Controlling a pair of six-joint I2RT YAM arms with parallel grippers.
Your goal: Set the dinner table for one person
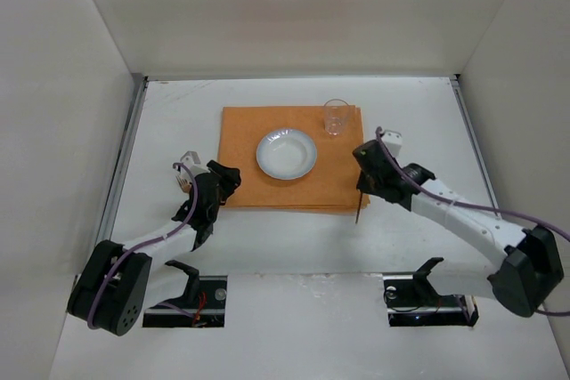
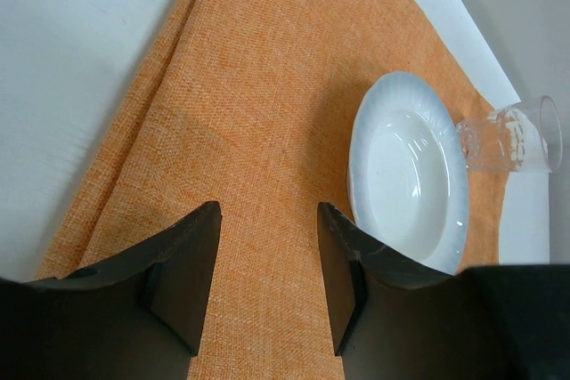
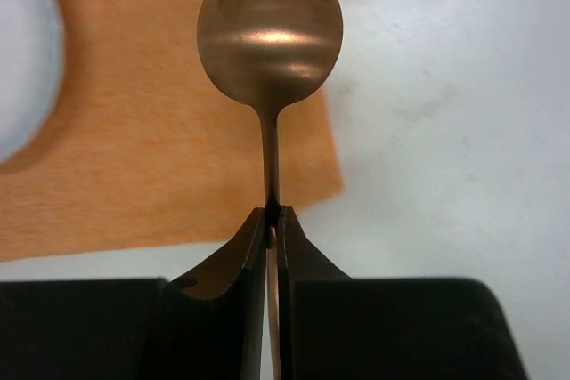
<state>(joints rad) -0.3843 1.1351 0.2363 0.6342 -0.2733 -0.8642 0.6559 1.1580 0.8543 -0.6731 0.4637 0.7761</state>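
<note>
Dinner table (image 1: 178, 122), the white bench, spans the scene under both arms. An orange mat (image 1: 240, 162) at its middle carries a plate (image 1: 287, 154) and a glass (image 1: 335, 117). Right fingers (image 3: 232, 264) pinch a bronze spoon (image 3: 270, 28) over the mat's near right corner. Left fingers (image 2: 187, 264) hang wide and empty above the mat's left side.

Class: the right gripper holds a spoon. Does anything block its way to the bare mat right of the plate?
Nothing visible does. The spoon hangs in the right gripper over the near right corner of the mat; the strip beside the plate is bare. The glass stands at the far corner.
</note>
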